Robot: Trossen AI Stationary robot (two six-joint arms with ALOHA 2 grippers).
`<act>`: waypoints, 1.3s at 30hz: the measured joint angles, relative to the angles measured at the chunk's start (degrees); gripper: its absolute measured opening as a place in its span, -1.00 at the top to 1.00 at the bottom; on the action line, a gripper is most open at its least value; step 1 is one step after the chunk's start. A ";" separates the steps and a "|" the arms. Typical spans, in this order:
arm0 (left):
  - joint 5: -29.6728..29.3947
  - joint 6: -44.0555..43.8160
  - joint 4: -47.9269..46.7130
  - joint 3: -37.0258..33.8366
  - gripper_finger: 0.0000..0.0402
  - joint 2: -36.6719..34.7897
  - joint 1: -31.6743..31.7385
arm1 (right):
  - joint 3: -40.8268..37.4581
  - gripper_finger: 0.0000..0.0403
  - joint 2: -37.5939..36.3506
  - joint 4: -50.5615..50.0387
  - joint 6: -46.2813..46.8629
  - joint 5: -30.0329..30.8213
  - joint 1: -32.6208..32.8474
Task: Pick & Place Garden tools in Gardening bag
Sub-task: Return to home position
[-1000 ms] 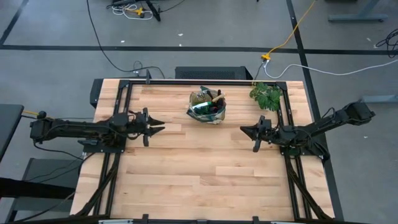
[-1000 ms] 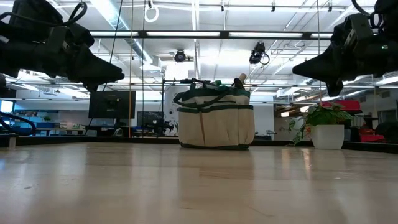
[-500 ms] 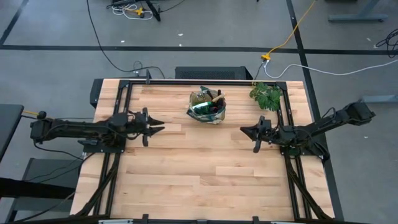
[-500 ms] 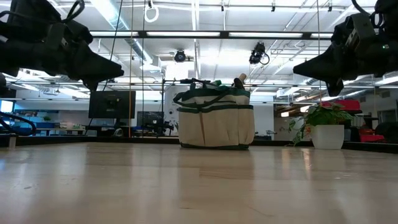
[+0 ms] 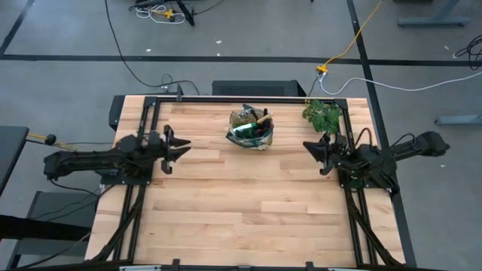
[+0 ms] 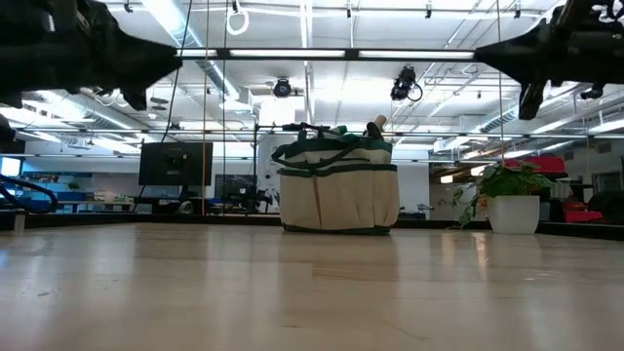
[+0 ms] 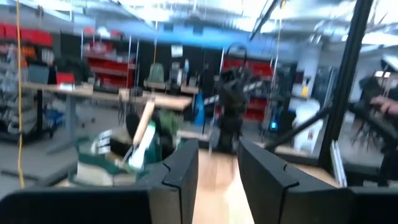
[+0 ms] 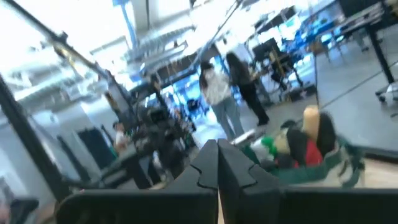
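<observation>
Fingers (image 7: 184, 169) of the left gripper (image 5: 183, 143) stand apart, holding nothing, above the wooden table's (image 5: 241, 218) left side. At the back middle the gardening bag (image 5: 251, 129) sits upright; a wooden handle (image 5: 263, 119) pokes out, and its other contents are mostly hidden. Above the right side, the right gripper (image 5: 307, 144) has its fingers (image 8: 205, 163) pressed together, empty, near a potted plant (image 5: 322, 115). From table level both grippers are cut off overhead.
</observation>
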 joint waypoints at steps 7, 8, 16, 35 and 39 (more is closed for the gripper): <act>0.00 0.01 0.05 -0.02 0.42 -8.21 0.00 | 0.00 1.00 -6.12 -0.03 0.00 0.15 -6.32; 0.00 0.01 -0.02 -0.02 0.42 -9.11 -0.01 | 0.00 1.00 -7.15 -0.07 0.00 0.15 -7.12; 0.01 0.00 0.40 -0.02 0.42 -13.59 -0.02 | 0.00 1.00 -18.21 -0.52 0.00 0.16 -10.15; 0.02 0.01 -0.08 -0.04 0.42 -13.50 -4.20 | 0.07 1.00 -22.53 1.69 -0.02 1.68 -12.72; 0.02 0.01 -0.08 -0.04 0.42 -13.50 -4.20 | 0.07 1.00 -22.53 1.63 -0.02 1.66 -12.72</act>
